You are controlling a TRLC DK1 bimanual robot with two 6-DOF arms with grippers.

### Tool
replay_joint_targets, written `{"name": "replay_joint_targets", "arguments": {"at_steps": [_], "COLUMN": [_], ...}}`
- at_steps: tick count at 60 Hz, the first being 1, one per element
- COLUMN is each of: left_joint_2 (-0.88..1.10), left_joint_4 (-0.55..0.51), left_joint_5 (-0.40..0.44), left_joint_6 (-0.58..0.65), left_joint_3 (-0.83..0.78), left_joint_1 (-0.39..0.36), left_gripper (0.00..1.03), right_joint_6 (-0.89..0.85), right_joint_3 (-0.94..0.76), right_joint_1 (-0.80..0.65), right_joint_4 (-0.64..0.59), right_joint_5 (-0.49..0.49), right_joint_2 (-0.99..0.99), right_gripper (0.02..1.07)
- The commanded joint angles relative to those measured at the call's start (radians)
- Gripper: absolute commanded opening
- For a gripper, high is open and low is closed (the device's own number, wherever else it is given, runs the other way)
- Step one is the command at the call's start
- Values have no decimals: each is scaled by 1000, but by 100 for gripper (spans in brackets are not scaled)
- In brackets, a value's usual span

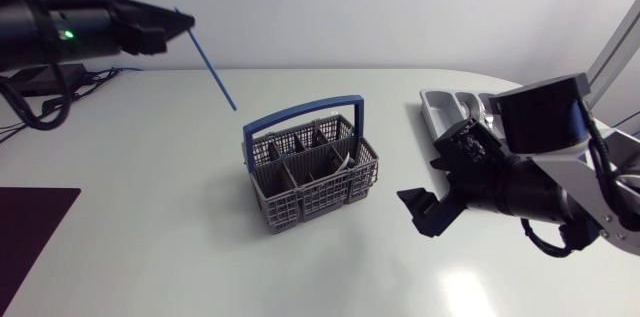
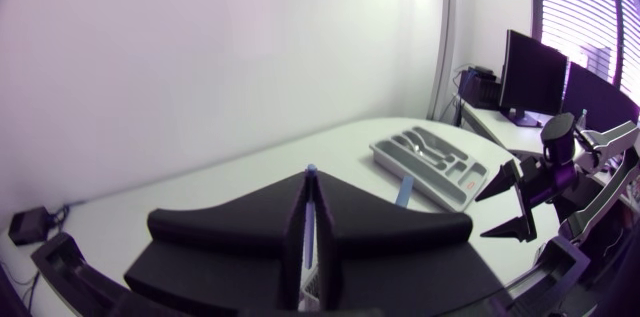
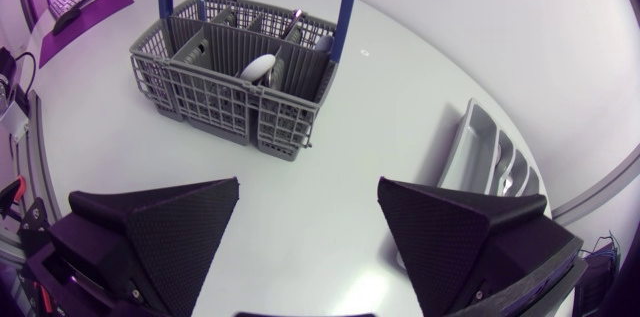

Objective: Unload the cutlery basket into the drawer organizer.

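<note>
The grey cutlery basket [image 1: 310, 175] with a blue handle [image 1: 305, 110] stands mid-table. In the right wrist view the basket [image 3: 235, 67] holds a spoon [image 3: 260, 65] and other pieces. High at the far left, my left gripper [image 1: 178, 25] is shut on a thin blue stick [image 1: 212, 67] that slants down toward the basket. The left wrist view shows the stick [image 2: 311, 171] pinched between the closed fingers of that gripper [image 2: 312, 197]. The drawer organizer [image 1: 447, 107] lies at the right, partly behind my right arm. My right gripper [image 1: 425, 209] hovers open and empty right of the basket.
A dark purple mat [image 1: 30, 227] lies at the table's front left corner. Cables [image 1: 35, 97] trail at the far left edge. The organizer [image 3: 490, 152] shows beside the right gripper [image 3: 310, 232], with cutlery in its slots [image 2: 430, 162].
</note>
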Motion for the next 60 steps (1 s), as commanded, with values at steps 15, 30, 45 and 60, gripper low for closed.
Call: {"name": "replay_joint_targets", "arguments": {"at_steps": [15,30,45,60], "left_joint_2": [-143,-16,137,228], "left_joint_4": [36,18,4,-8], "left_joint_5": [-65,34,177,232], "left_joint_6": [-98,-287,-344,-359], "left_joint_3": [17,40,63,104], "left_joint_1": [-120,-224,-296,-348], "left_gripper": [4,4,4,4], "right_joint_6": [22,38,56,56], "right_joint_3": [32,111,201,275], "right_joint_1": [40,121,178,211], "right_joint_4": [-26,-29,-29,-28], "right_joint_5": [8,-18,-131,-211], "right_joint_2": [-120,-136,-31,90], "right_gripper": [102,102,100,93]}}
